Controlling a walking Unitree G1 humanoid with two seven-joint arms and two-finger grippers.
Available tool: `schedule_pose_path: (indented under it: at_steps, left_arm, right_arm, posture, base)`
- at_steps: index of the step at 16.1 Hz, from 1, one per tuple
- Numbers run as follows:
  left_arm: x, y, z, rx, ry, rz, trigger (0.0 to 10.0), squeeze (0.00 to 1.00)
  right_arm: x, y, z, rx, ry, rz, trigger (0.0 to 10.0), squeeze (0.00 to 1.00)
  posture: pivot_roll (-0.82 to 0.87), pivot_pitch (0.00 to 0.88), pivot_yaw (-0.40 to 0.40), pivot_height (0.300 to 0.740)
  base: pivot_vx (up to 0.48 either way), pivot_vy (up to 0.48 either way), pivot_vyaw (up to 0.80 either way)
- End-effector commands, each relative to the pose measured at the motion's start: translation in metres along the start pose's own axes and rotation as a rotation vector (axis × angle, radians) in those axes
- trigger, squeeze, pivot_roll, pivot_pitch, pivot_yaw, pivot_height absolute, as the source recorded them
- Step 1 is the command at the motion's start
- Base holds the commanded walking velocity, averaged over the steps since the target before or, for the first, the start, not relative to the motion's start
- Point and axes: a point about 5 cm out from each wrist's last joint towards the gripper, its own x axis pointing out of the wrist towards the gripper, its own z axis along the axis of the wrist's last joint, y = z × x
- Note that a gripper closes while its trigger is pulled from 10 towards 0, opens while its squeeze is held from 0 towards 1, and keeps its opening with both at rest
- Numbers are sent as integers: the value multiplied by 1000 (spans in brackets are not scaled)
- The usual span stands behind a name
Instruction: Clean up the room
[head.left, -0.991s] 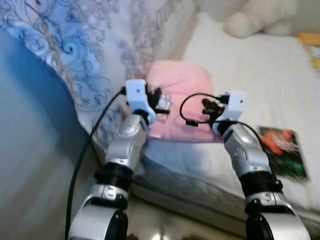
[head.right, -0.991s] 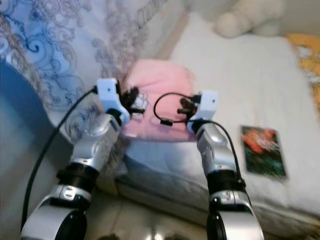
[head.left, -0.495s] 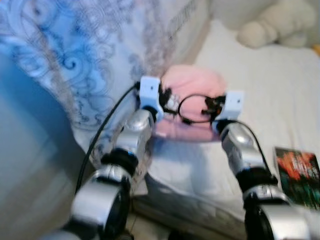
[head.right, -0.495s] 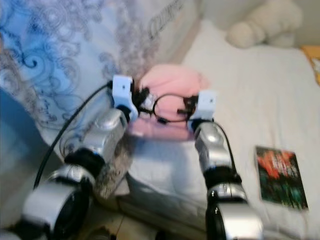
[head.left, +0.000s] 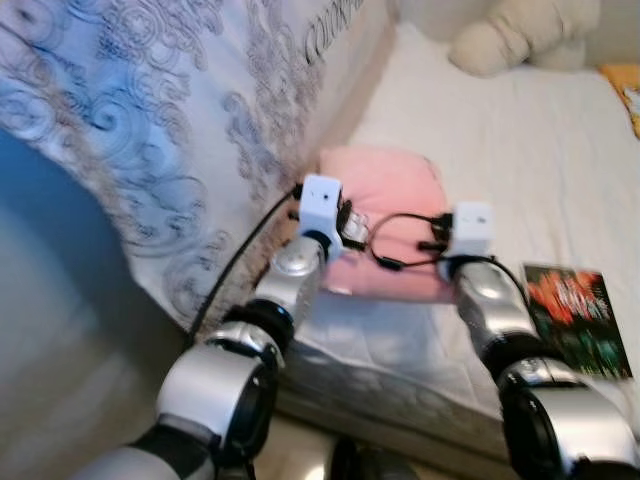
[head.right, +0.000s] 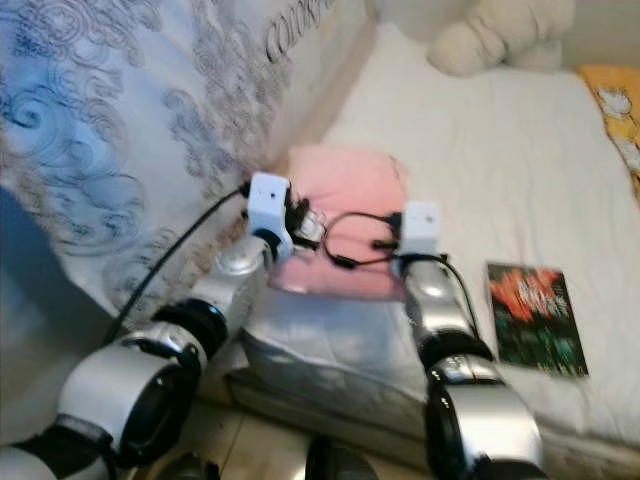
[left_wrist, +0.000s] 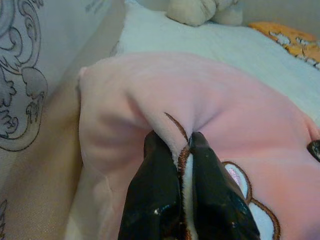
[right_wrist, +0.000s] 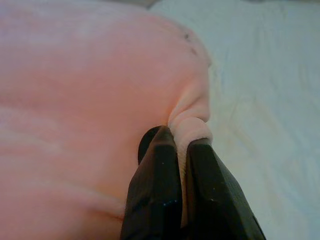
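Note:
A soft pink pillow (head.left: 385, 200) with brown stitching lies on the white bed (head.left: 520, 130), close to the bed's left side. My left gripper (left_wrist: 179, 147) is shut on a pinched fold of the pink pillow (left_wrist: 200, 95) at its near left part. On the near right edge, my right gripper (right_wrist: 180, 137) is shut on a bunched fold of the pillow (right_wrist: 75, 75). Both arms reach forward side by side, left wrist (head.left: 322, 205) and right wrist (head.left: 472, 228) at the pillow's near edge.
A bedspread with blue-grey swirls (head.left: 160, 130) hangs along the left. A cream plush toy (head.left: 520, 35) sits at the bed's far end. A book with a red and green cover (head.left: 575, 315) lies on the bed to the right. An orange cloth (head.right: 615, 110) shows at far right.
The camera has shifted, so the whole scene slid. Both grippers stay on the pink pillow, which now sits a little nearer the bed's front edge and to the right.

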Motion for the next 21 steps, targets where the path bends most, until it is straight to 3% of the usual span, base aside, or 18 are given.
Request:
schedule_pose_path:
  at_steps: [1,6,10,11,12,14,16,17,19,20,21]
  left_arm:
    - [2,6,11,44,-33,27,10000,0]
    - [0,48,42,189,-128,146,10000,0]
    - [-3,57,38,199,-123,180,10000,0]
    - [-5,56,29,159,-94,182,10000,27]
    - [-8,55,12,122,-49,184,10000,1000]
    - [-11,59,10,97,-56,204,10000,1000]
    - [-16,69,16,79,-153,216,10000,1000]
    - [-21,72,12,100,-177,213,10000,1000]
    - [-43,95,7,171,-255,238,10000,1000]
    - [-51,106,14,191,-298,236,10000,1000]
    - [-57,105,27,217,-353,167,10000,1000]
  right_arm:
    - [-1,-4,-7,16,32,-36,10000,0]
    - [-1,40,-10,40,30,67,10000,0]
    - [-1,50,-11,22,46,99,10000,0]
    - [-2,51,-15,-1,65,104,10000,647]
    - [-3,48,-19,9,87,95,10000,1000]
    - [-3,48,-20,30,87,92,10000,1000]
    - [-3,47,-13,22,26,78,10000,1000]
    - [-4,45,-13,12,4,68,10000,1000]
    - [-11,39,-17,16,-57,55,10000,1000]
    - [-16,36,-18,8,-100,51,10000,1000]
    - [-21,29,-17,-3,-147,23,10000,1000]
  posture:
    - [-48,193,-80,740]
    - [-41,231,-110,740]
    - [-18,229,-121,740]
    - [-16,229,-122,740]
    - [-17,225,-127,740]
    - [-14,215,-118,740]
    - [-19,184,-106,740]
    - [-19,174,-105,740]
    - [6,132,-103,740]
    - [21,108,-102,740]
    - [44,65,-96,740]
  base:
    - [0,0,0]
    - [0,0,0]
    - [0,0,0]
    - [0,0,0]
    - [0,0,0]
    - [0,0,0]
    - [0,0,0]
    - [0,0,0]
    - [0,0,0]
    - [0,0,0]
    - [0,0,0]
